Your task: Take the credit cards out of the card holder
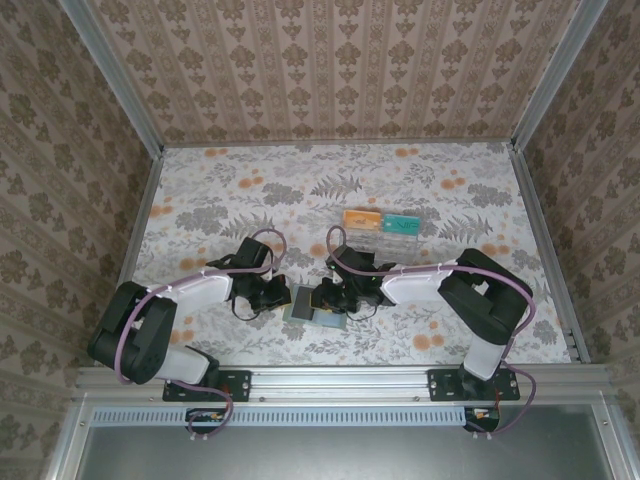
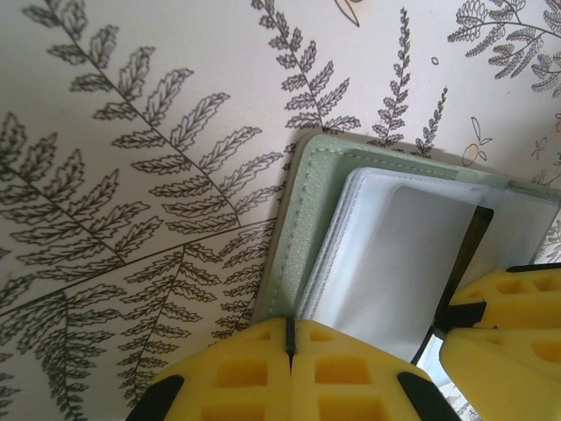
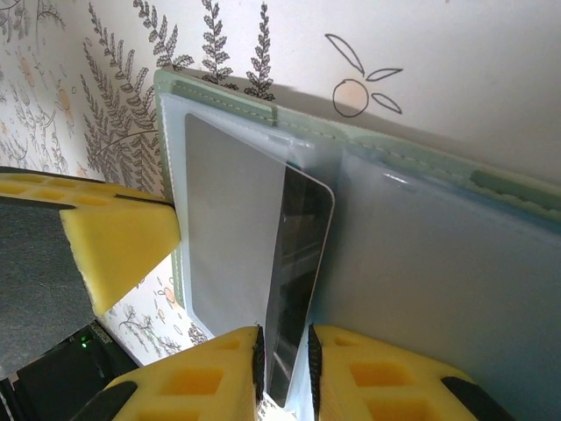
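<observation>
Grey-green soft material with a stitched border makes the outside of the card holder (image 1: 303, 300), and inside it has clear plastic pockets (image 2: 394, 254). It lies unfolded and flat on the flower-patterned table (image 1: 250, 190), near the arm bases and between the two grippers. Its two halves sit side by side, so the long axis goes from left to right across the table, and the fold points toward the back wall. Any print on it is not readable.

A dark card (image 3: 298, 263) with a rounded corner stands tilted out of one pocket, its long side along the fold. The right gripper (image 3: 285, 342) has its yellow pads a little apart, one on each side of this card's lower end; whether they press on it cannot be told. The left gripper (image 2: 289, 331) has its pads closed together with no gap, at the stitched edge of the left half; whether it pinches that edge cannot be told.

Farther from the arms, the tan-orange card (image 1: 360, 217) and the teal-green card (image 1: 402, 224) lie side by side at the far part of a clear tray (image 1: 385, 245), with their long sides going left to right, apart from the card holder. Their print is too small to read.
</observation>
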Controlling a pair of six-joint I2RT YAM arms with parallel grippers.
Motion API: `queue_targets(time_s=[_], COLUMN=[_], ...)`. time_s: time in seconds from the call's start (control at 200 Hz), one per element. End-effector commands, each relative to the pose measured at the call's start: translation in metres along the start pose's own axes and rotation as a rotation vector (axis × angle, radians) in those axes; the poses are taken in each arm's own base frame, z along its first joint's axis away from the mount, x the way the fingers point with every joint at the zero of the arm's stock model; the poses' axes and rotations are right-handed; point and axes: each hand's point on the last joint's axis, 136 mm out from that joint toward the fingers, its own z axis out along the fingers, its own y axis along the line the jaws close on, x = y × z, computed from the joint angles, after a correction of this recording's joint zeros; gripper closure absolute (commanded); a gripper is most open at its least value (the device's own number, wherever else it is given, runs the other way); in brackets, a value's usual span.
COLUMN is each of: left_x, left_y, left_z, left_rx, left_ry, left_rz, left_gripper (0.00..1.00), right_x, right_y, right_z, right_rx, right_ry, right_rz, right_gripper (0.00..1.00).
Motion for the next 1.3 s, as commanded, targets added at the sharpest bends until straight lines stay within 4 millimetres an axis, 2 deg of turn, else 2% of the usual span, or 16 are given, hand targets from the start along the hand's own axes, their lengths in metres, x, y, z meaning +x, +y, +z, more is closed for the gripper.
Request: queue_targets(time_s=[0.0, 0.17, 0.465, 0.685, 0.755, 0.79, 1.12, 1.295], left_x=[0.007, 0.007, 0.007, 0.007, 0.007, 0.007, 0.005, 0.003], left_y=[0.008, 0.008, 0.005, 0.005, 0.005, 0.005, 0.007, 0.004], left_z=[0.001, 0.002, 0.004, 0.005, 0.005, 0.005, 0.003, 0.002], left_rx=[-0.034, -0.034, -0.024, -0.024, -0.026, -0.025, -0.043, -0.038], left_ry=[0.017, 0.017, 0.027, 0.031, 0.03, 0.029, 0.024, 0.02], left_rz=[-0.022, -0.024, -0.019, -0.016, -0.015, -0.016, -0.017, -0.014], left_gripper=[1.0, 1.0, 1.0, 1.0, 1.0, 1.0, 1.0, 1.0], right_x=[0.007, 0.006, 0.001, -0.001, -0.001, -0.002, -0.005, -0.003], right_y=[-0.006, -0.008, 0.002, 0.001, -0.001, -0.002, -0.012, -0.014], right_z=[0.005, 0.003, 0.012, 0.013, 0.012, 0.011, -0.011, -0.031], right_rx=[0.031, 0.069, 0.012, -0.002, -0.003, -0.003, 0.007, 0.041], right_ry=[0.037, 0.035, 0.031, 0.022, 0.015, 0.011, -0.022, -0.027], right_rz=[0.031, 0.023, 0.011, 0.021, 0.028, 0.032, 0.032, -0.014], right_gripper=[0.76, 0.74, 0.75, 0.88, 0.97, 1.0, 1.0, 1.0])
